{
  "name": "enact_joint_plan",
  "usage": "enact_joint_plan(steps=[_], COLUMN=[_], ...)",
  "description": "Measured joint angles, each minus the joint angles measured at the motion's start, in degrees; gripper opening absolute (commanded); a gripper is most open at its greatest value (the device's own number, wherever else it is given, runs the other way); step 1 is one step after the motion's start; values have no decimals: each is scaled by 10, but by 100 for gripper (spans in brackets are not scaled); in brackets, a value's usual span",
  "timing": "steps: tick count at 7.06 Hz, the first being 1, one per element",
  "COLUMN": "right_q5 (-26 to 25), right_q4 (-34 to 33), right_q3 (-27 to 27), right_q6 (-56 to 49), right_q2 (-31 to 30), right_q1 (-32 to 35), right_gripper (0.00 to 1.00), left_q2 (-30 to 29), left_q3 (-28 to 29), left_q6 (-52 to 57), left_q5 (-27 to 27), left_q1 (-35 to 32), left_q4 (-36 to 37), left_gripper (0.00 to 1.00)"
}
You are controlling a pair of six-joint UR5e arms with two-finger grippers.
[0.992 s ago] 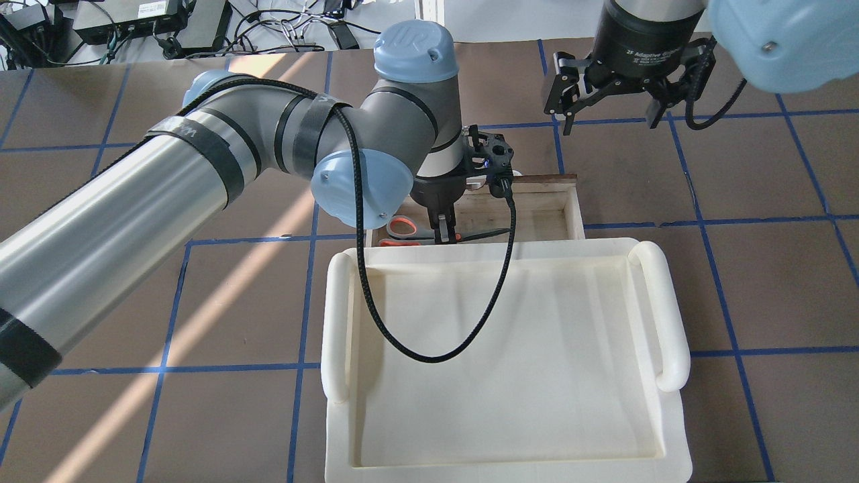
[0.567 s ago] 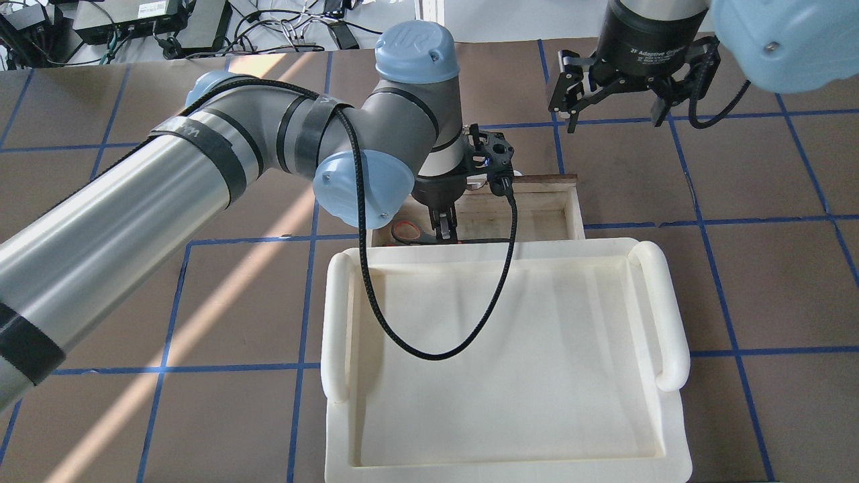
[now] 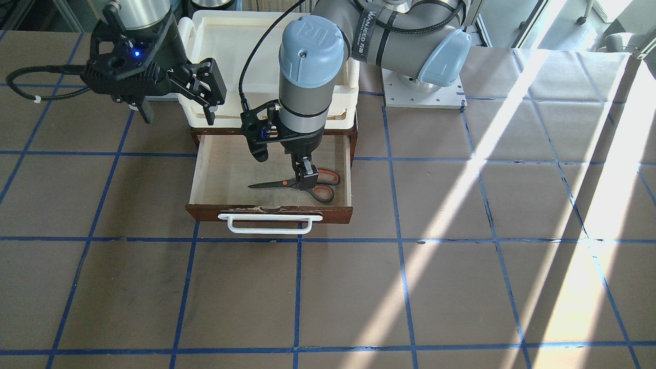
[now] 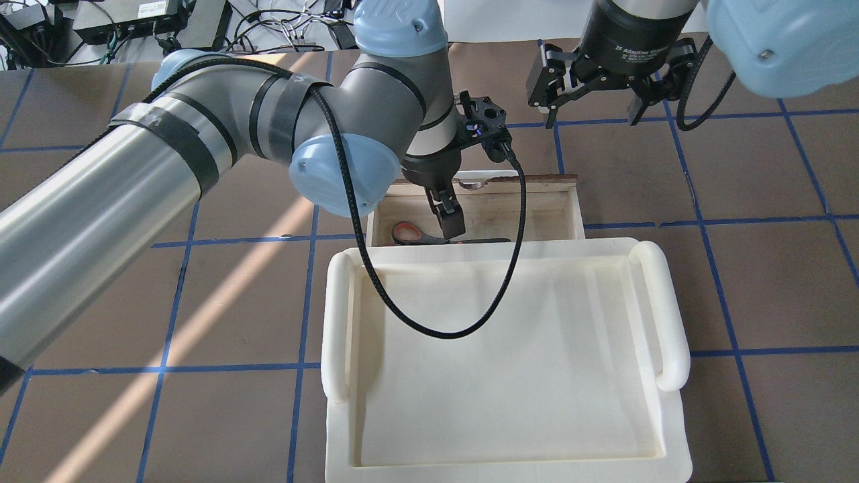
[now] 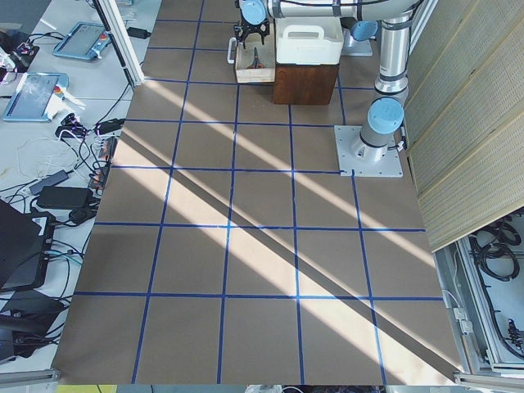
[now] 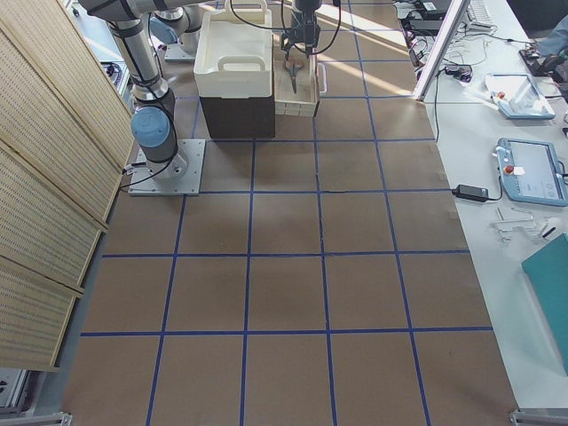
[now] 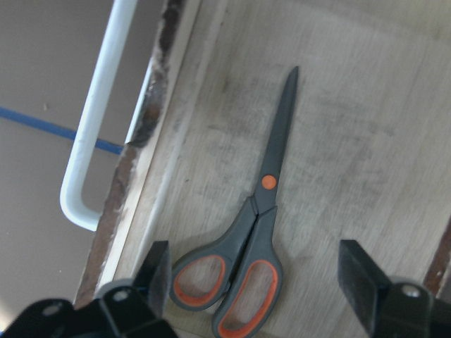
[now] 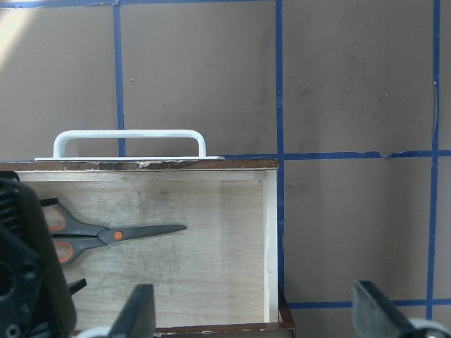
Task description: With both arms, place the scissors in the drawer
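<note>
Left wrist-mounted cam: small scissors w/ grey handles, orange-red inner loops and thin dark blades lie flat on the pale wood floor of the shallow wooden drawer. Blades are closed, w/ the loops nearest the cam. Left gripper hangs right over the handle end. Its fingers are spread wide either side and don't touch the scissors, so it's released and grips nothing. White bar handle is on the dark reddish-brown drawer front.

Front-facing cam: drawer stands open. Scissors lie approx parallel to its front, loops toward robot's left, tips toward its right.

Right gripper hangs in the air near the drawer's right side, also spread open and empty.

Cream-white plastic tray sits atop the dark brown cabinet behind the drawer. Black cable from the left wrist loops over it. All of this stands on a brown table w/ blue tape grid.
</note>
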Motion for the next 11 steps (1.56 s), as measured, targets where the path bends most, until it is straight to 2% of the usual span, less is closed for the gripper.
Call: enact_joint_plan(steps=[2, 7, 11], right_q5=[5, 19, 18], right_q4=[0, -27, -28], right_q3=[0, 1, 14], right_q6=[2, -3, -57], right_q2=[0, 3, 7], right_q1=[1, -7, -50], right_gripper=[100, 100, 100], left_q2=[25, 75, 118], left_q3=[19, 14, 7], left_q6=[-136, -275, -354], left_q5=[1, 8, 65], left_q1=[33, 197, 233], left_q4=[7, -3, -74], left_gripper=[100, 100, 100])
